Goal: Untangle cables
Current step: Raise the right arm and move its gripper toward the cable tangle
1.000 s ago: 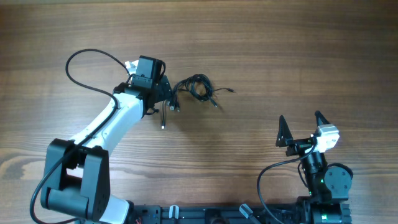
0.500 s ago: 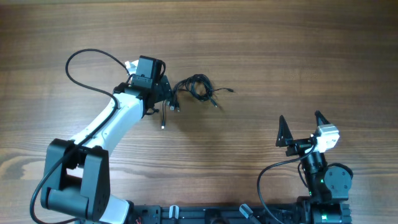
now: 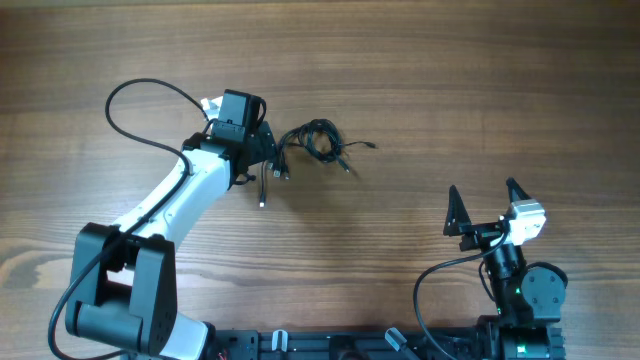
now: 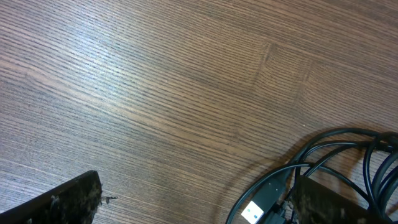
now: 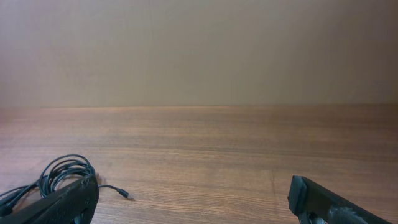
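Note:
The cables point(image 3: 316, 140) lie as a small tangle of thin black cords on the wooden table, with loose ends trailing right point(image 3: 365, 146) and down-left point(image 3: 263, 202). My left gripper point(image 3: 268, 152) is open at the tangle's left edge. In the left wrist view its fingers point(image 4: 199, 208) are spread wide. A USB plug point(image 4: 268, 190) and cord loops lie against the right finger, and nothing is pinched. My right gripper point(image 3: 487, 205) is open and empty at the lower right, far from the tangle. The right wrist view point(image 5: 193, 205) shows the cables point(image 5: 55, 169) at far left.
The left arm's own thick black cable point(image 3: 140, 100) loops over the table at upper left. The wooden table point(image 3: 450, 80) runs on to the right and back. A plain wall stands behind the far table edge point(image 5: 199, 106).

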